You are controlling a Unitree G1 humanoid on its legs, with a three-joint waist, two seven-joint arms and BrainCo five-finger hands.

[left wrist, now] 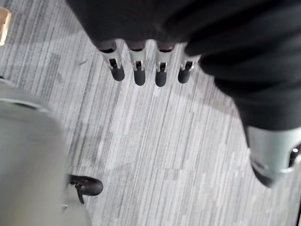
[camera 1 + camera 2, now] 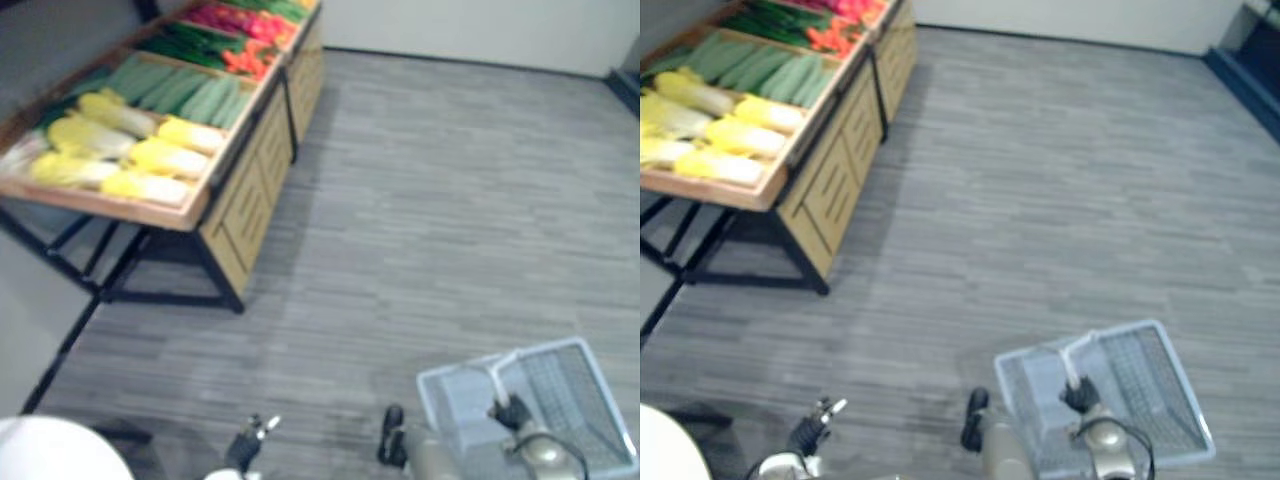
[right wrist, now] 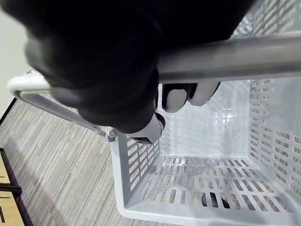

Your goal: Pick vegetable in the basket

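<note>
head views (left eye, right eye)
- counter: the wooden counter (image 2: 192,214) stands ahead and to the robot's left, well apart from both hands
- veg: yellow cabbages (image 2: 130,150) fill the nearest tray, green vegetables (image 2: 185,92) the one behind, red vegetables (image 2: 240,25) farther back
- long axis: the cabbages lie crosswise along the tray front; the green ones point away from the robot
- basket: the grey basket (image 2: 590,395) hangs low on the robot's right, over the floor (image 2: 430,200)
- right hand: the right hand (image 2: 510,412) is on the basket's handle
- left hand: the left hand (image 2: 248,445) is low on the left, on the counter's side

left wrist view
- state: fingers (image 1: 139,70) straight in a row, thumb apart, nothing held; bare floor past them

right wrist view
- state: fingers (image 3: 181,96) curled round the handle (image 3: 244,59), carrying the basket
- contents: no vegetable in the part of the basket that shows

call
- nearer arm: the left, and it's the free one
- next move: close the gap to the counter first, nothing is within reach; then take a front cabbage across its short side
</note>
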